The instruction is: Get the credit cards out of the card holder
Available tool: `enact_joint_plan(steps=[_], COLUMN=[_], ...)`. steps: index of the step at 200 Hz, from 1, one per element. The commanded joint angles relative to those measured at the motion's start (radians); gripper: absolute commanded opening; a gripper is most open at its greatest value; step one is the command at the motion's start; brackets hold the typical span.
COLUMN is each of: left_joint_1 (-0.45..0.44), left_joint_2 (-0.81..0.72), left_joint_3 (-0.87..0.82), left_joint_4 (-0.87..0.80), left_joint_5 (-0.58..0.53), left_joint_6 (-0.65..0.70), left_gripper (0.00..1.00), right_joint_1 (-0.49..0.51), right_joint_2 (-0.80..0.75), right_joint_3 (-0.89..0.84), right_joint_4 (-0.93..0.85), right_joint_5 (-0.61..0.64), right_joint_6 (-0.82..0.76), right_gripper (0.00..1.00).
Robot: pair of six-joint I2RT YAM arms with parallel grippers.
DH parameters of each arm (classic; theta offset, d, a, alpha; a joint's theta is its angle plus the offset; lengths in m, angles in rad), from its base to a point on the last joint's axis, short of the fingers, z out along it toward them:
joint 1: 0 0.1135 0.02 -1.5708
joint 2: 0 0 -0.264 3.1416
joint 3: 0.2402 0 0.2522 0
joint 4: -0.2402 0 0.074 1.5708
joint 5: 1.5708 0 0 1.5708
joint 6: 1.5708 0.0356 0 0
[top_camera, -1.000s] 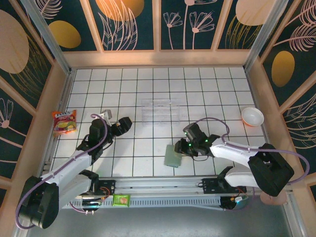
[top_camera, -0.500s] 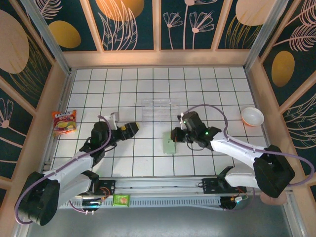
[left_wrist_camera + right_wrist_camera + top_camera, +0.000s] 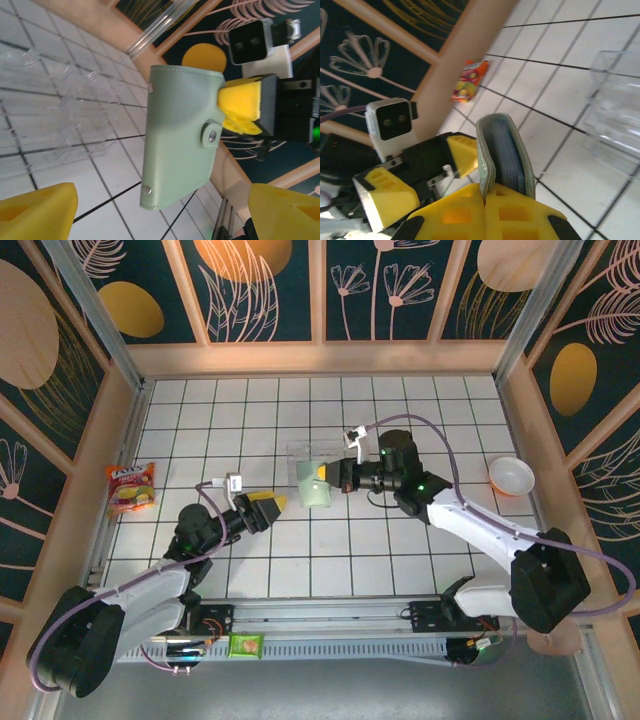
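My right fingers [image 3: 485, 200] were clamped shut on one edge of the card holder [image 3: 182, 135] and held it up off the table [image 3: 250, 430], just over a clear plastic rack. That see-through rack stood on the tiles, and the credit cards were still to be taken out. The holder's snap tab seemed fastened across its face, and seen edge-on from my right wrist the two panels sat close together. I could see in that narrow slit that cards were still inside. The holder would need unsnapping and opening first.

My left fingers [image 3: 160, 220] were spread wide with nothing in them. They were aimed at the holder from near it, not touching it.

From above, the holder's long axis ran roughly away from my bases toward the far wall. Its broad snap face was turned toward my left wrist, and there it stood upright. I gripped it on the tab side, so the opposite long edge pointed out toward my left fingers.
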Motion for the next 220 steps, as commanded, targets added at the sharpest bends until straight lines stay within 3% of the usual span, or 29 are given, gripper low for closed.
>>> enact_joint_plan(steps=[1,25,111,185,209,214,220], left_joint_1=[-0.005,-0.011,-0.083,-0.094,-0.109,-0.117,-0.129], left_joint_2=[0.003,0.010,0.081,0.065,0.056,0.050,0.044], left_joint_3=[-0.006,0.014,0.058,0.073,0.094,0.100,0.110], left_joint_4=[0.201,0.232,0.294,0.236,0.149,0.113,0.071], left_joint_5=[0.062,0.093,0.127,0.078,0.023,-0.002,-0.033], left_joint_6=[-0.014,-0.011,-0.006,0.011,0.036,0.047,0.067], left_gripper=[0.85,0.79,0.70,0.34,0.09,0.00,0.00], right_joint_1=[0.001,0.005,0.018,0.017,0.018,0.019,0.022], right_joint_2=[0.009,0.015,0.074,0.115,0.105,0.098,0.089], right_joint_3=[0.037,0.028,0.060,0.065,0.098,0.104,0.114], right_joint_4=[0.148,0.211,0.313,0.287,0.135,0.091,0.045], right_joint_5=[-0.144,-0.176,-0.231,-0.202,-0.075,-0.030,0.024], right_joint_6=[0.047,0.082,0.137,0.139,0.090,0.080,0.069], right_gripper=[0.00,0.00,0.00,0.00,0.00,0.05,0.11])
